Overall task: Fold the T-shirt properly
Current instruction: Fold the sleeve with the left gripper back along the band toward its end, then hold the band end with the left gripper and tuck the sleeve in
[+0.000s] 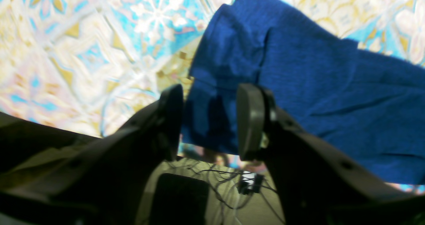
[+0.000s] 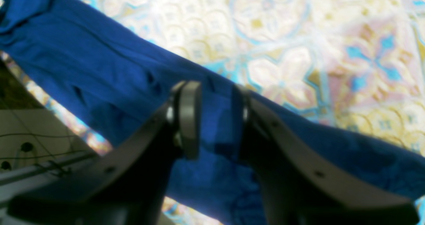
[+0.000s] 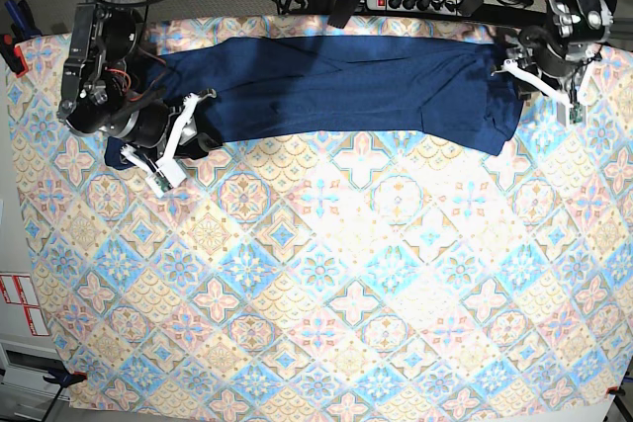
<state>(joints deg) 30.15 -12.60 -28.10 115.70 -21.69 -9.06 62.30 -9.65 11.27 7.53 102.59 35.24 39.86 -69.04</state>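
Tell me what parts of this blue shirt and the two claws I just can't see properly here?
- T-shirt, base view: its end by the right gripper lies under that arm.
- Left wrist view: the shirt runs off the right edge; the left gripper covers part of its near edge.
- Right wrist view: blurred, so whether the fingers touch cloth is unclear.
- Sleeves and collar: not discernible anywhere.

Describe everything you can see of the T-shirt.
The T-shirt is plain dark navy, soft thin knit, without print. It lies folded into a long flat band across the far part of the tablecloth, mildly wrinkled, one end rounding down. The left gripper stands open over one end, the right gripper open over the other; fabric shows between both pairs of fingers, though whether they touch it is unclear.
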